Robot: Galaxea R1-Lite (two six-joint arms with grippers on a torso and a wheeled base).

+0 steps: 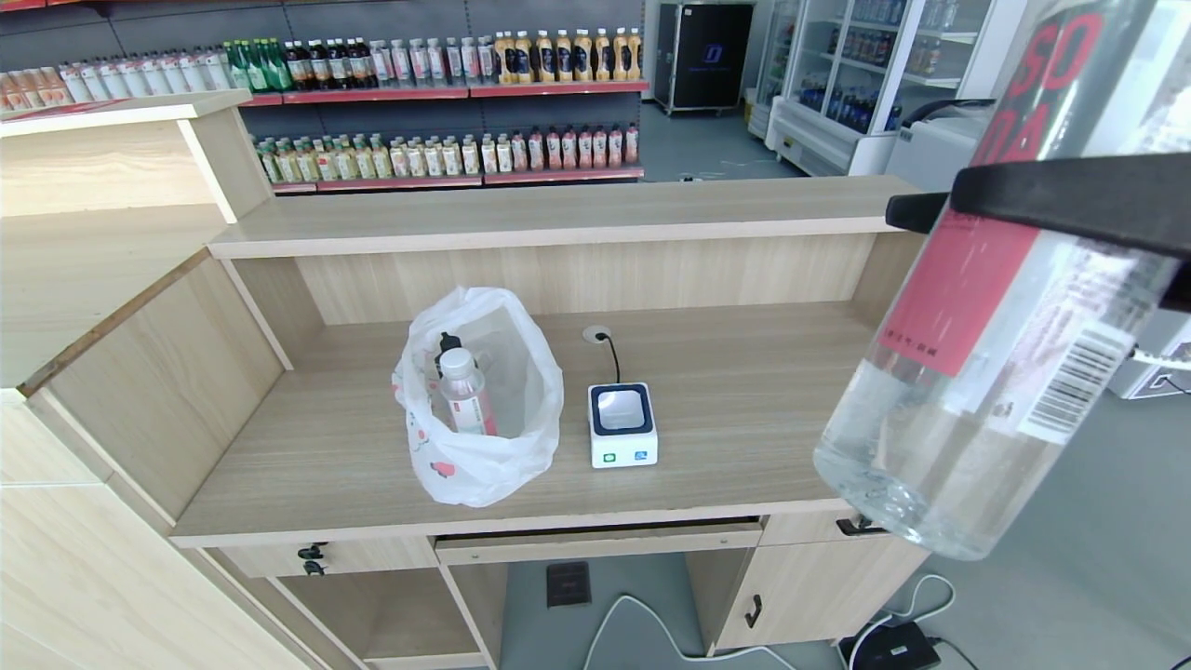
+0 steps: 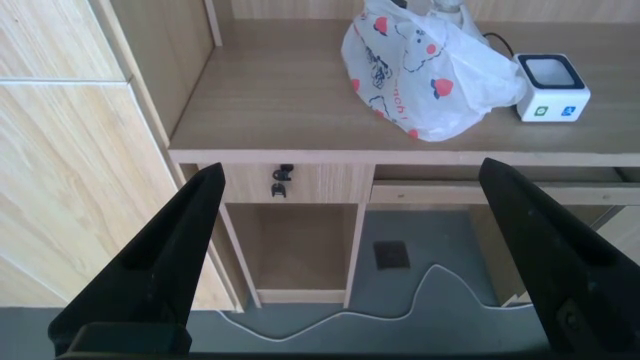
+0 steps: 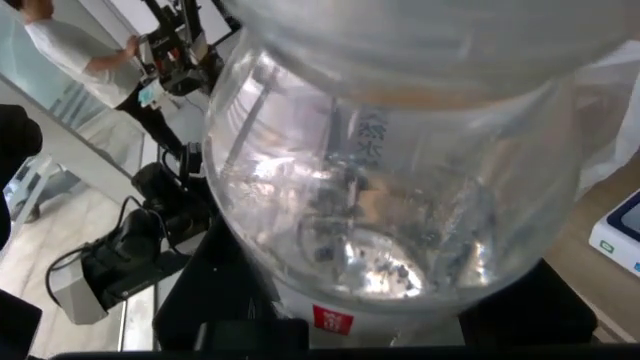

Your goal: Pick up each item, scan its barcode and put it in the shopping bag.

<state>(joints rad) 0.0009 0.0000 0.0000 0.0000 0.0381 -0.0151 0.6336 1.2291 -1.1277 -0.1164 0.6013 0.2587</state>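
Observation:
A clear soda bottle (image 1: pixel 986 372) with a red label and a barcode hangs tilted, high to the right of the counter and close to the head camera. My right gripper (image 1: pixel 1023 200) is shut on it, one black finger crossing its upper body. The bottle's top (image 3: pixel 390 190) looms in the right wrist view. A white shopping bag (image 1: pixel 484 400) stands open on the counter with a small bottle (image 1: pixel 463 395) upright inside. To its right sits the white barcode scanner (image 1: pixel 622 423). My left gripper (image 2: pixel 350 260) is open and holds nothing, low in front of the counter's left end; bag (image 2: pixel 430 75) and scanner (image 2: pixel 553 88) lie beyond it.
The wooden counter (image 1: pixel 744 391) has a raised ledge (image 1: pixel 558 219) behind and a side wall on the left. Drawers and an open compartment (image 2: pixel 290 245) sit under it, with cables on the floor. Drink shelves (image 1: pixel 447 93) and fridges stand in the background.

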